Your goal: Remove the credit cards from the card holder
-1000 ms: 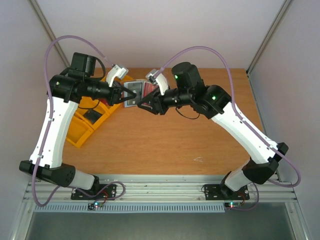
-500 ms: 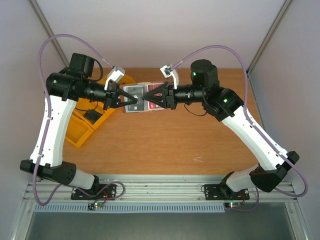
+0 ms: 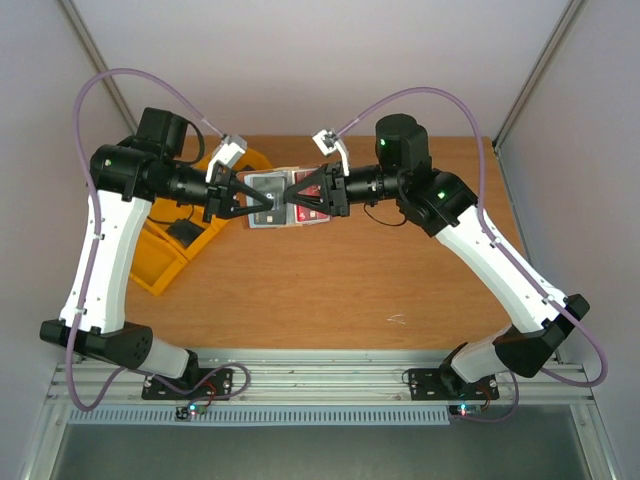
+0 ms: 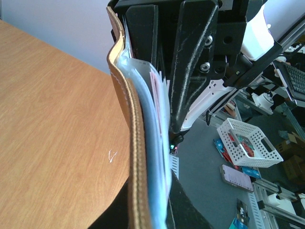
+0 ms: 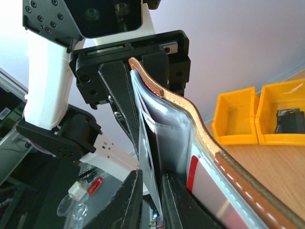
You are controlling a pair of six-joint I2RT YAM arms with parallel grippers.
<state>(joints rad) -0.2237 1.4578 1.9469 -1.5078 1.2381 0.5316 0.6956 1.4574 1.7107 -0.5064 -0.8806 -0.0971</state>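
The card holder (image 3: pixel 268 186) is held open in the air over the back of the table, between both grippers. Its brown outer face and grey-blue lining show edge-on in the left wrist view (image 4: pixel 136 157). My left gripper (image 3: pixel 266 205) is shut on its left half. My right gripper (image 3: pixel 298 205) faces it from the right. In the right wrist view my right gripper (image 5: pixel 152 202) is closing on a thin inner leaf of the card holder (image 5: pixel 190 112). A red credit card (image 5: pixel 192 171) sits in a clear pocket beside it. Red cards (image 3: pixel 304 179) show on the right half.
Yellow plastic bins (image 3: pixel 165 255) stand at the left of the table, also in the right wrist view (image 5: pixel 236 117). One bin holds a black item (image 3: pixel 183 232). Off the table edge the left wrist view shows a white basket (image 4: pixel 245 143).
My right arm swung its wrist round and came level with the card holder's right half. Both grippers now have it between them. It has risen slightly.
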